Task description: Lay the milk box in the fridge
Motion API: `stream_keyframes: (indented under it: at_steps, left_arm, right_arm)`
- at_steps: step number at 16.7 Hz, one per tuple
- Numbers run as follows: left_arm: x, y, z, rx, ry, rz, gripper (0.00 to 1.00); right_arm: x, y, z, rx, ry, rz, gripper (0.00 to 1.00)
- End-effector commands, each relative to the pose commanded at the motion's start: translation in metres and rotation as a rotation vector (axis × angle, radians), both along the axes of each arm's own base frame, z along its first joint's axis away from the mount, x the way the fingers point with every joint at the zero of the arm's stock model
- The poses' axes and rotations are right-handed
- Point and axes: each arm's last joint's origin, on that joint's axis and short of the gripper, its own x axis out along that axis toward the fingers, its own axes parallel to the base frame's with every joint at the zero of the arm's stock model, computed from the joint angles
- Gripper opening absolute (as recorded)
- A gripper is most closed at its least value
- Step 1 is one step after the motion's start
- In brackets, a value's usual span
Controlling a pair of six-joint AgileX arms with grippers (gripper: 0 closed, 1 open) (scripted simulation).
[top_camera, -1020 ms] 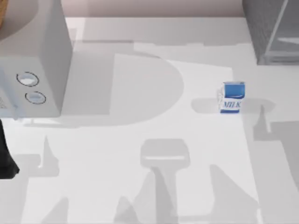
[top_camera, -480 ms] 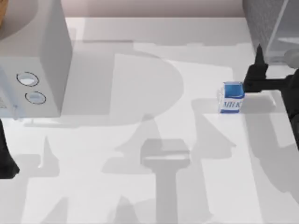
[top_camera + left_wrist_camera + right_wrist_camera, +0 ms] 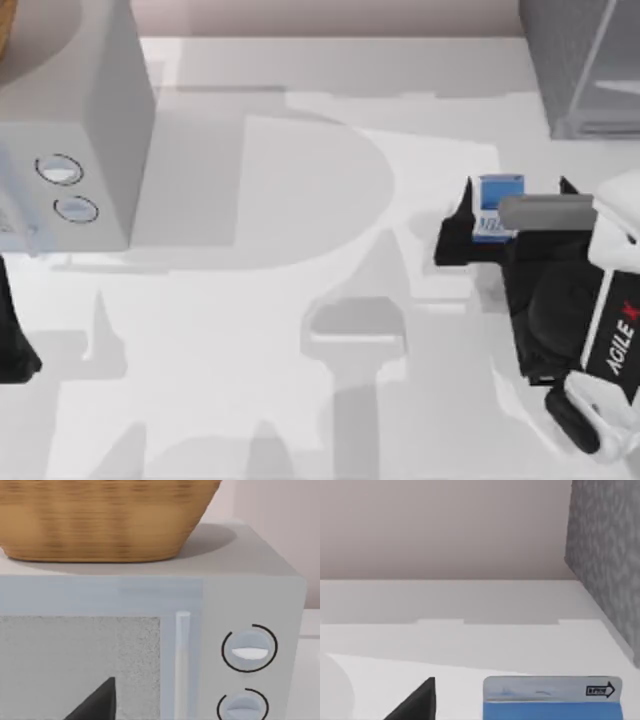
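Note:
The milk box (image 3: 497,192), a small blue carton with a white band, stands upright on the white table at the right. My right gripper (image 3: 512,203) is open and reaches in from the right. One dark finger (image 3: 458,222) is to the carton's left, the other (image 3: 568,187) to its right, and a grey part of the arm crosses over the carton. The right wrist view has the carton's top (image 3: 552,696) close by and one fingertip (image 3: 419,702) beside it, apart. The fridge (image 3: 580,70) stands at the back right, its speckled wall (image 3: 605,555) beyond the carton. My left arm (image 3: 10,345) stays parked at the left edge.
A light-grey microwave (image 3: 75,130) with two round dials (image 3: 248,650) stands at the back left, with a wicker basket (image 3: 100,520) on top. The left fingertip (image 3: 97,705) hangs in front of its door. Bare table (image 3: 300,250) lies between the microwave and the carton.
My right arm has come into view from the right and swung left, bringing its open fingers around the milk box. The carton has not moved. The left arm is still.

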Motion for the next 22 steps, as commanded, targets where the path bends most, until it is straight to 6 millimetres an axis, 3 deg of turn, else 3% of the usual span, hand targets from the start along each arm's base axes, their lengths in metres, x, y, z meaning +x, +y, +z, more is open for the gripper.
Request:
stream_keyframes:
  at_steps: [3,5,10,11,22]
  left_arm:
    - [0.000,0.000,0.000,0.000,0.000,0.000,1.00]
    - [0.000,0.000,0.000,0.000,0.000,0.000,1.00]
    - [0.000,0.000,0.000,0.000,0.000,0.000,1.00]
    - [0.000,0.000,0.000,0.000,0.000,0.000,1.00]
    - [0.000,0.000,0.000,0.000,0.000,0.000,1.00]
  right_arm:
    - [-0.006,0.007,-0.029,0.000,0.007,-0.003,1.00]
    - [-0.009,0.008,-0.038,0.000,0.009,-0.004,1.00]
    - [-0.010,0.008,-0.040,0.000,0.009,-0.004,1.00]
    - [-0.004,0.034,-0.049,-0.001,0.042,0.080,1.00]
    - [0.020,0.018,-0.041,0.000,0.008,-0.005,1.00]
